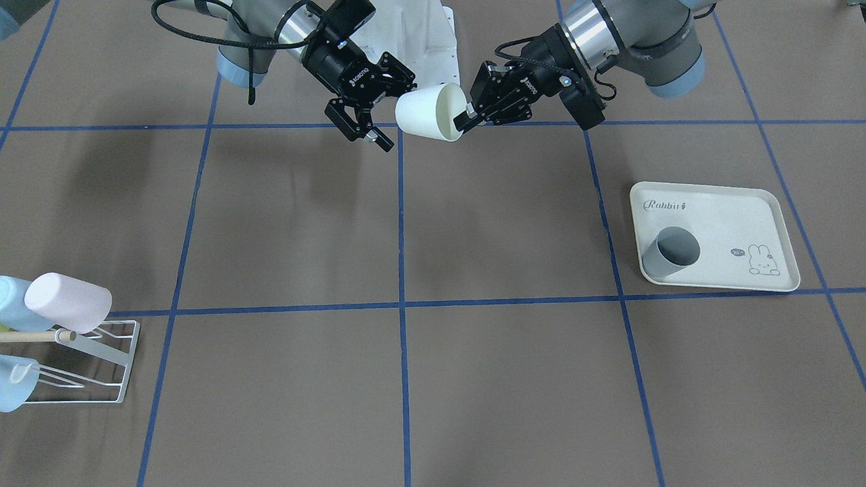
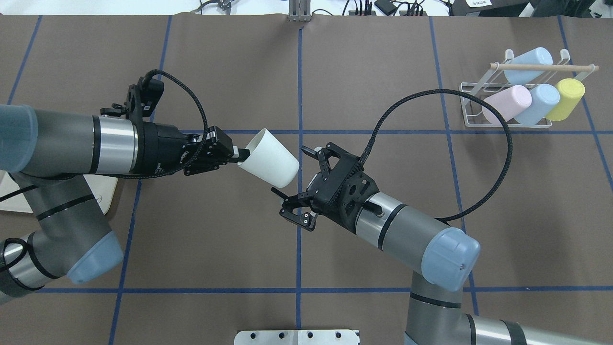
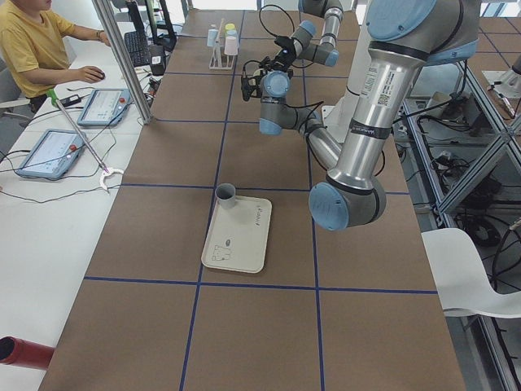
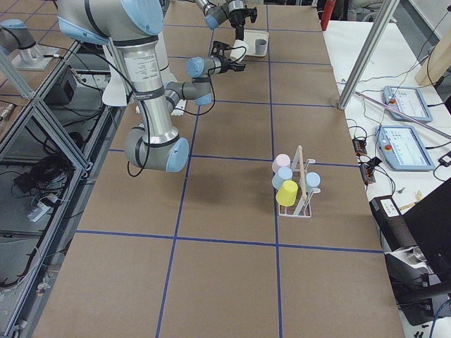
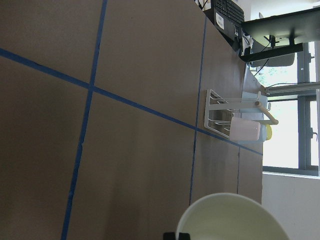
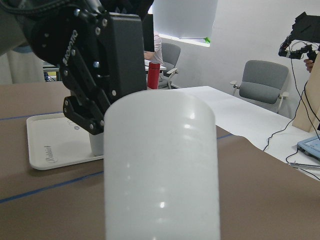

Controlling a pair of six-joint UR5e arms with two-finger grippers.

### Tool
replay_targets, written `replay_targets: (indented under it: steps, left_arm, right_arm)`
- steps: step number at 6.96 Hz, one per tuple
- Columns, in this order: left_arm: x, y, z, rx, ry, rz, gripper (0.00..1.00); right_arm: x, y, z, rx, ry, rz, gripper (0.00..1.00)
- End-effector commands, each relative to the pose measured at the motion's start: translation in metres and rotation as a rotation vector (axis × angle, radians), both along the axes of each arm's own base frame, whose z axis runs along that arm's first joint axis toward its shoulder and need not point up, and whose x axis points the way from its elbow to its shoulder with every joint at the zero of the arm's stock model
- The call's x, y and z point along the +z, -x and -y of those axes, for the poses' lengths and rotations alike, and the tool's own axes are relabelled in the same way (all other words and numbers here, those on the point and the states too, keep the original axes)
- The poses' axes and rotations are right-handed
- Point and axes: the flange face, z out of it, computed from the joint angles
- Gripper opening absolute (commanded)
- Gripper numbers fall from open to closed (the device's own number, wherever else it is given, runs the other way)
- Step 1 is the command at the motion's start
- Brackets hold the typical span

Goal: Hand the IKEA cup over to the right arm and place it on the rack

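My left gripper (image 2: 235, 156) is clamped on the rim of the white cup (image 2: 268, 160), holding it sideways above the table (image 2: 215, 268). My right gripper (image 2: 293, 184) is spread wide just beside the cup's base. The rack (image 2: 463, 104) stands well apart.

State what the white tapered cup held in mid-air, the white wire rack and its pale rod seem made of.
White tapered cup: probably plastic, satin finish; thin rim, soft highlights. White wire rack: likely painted metal; thin bent wires, even white. Pale rod: apparently bare wood; tan, dull, round.
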Motion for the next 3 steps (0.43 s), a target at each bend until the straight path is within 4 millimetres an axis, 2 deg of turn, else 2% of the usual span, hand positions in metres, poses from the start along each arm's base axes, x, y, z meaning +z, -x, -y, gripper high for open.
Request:
replay_targets:
  steps: [1, 3]
  left_arm:
    - [-0.0011, -0.0076, -0.0033, 0.007, 0.000, 0.000, 0.00]
    - [-0.0004, -0.0117, -0.0039, 0.008, 0.002, 0.002, 0.00]
  right_arm:
    - [-0.0020, 0.0011, -0.0012, -0.002, 0.000, 0.002, 0.99]
    - [-0.0020, 0.0019, -0.0026, -0.003, 0.000, 0.002, 0.99]
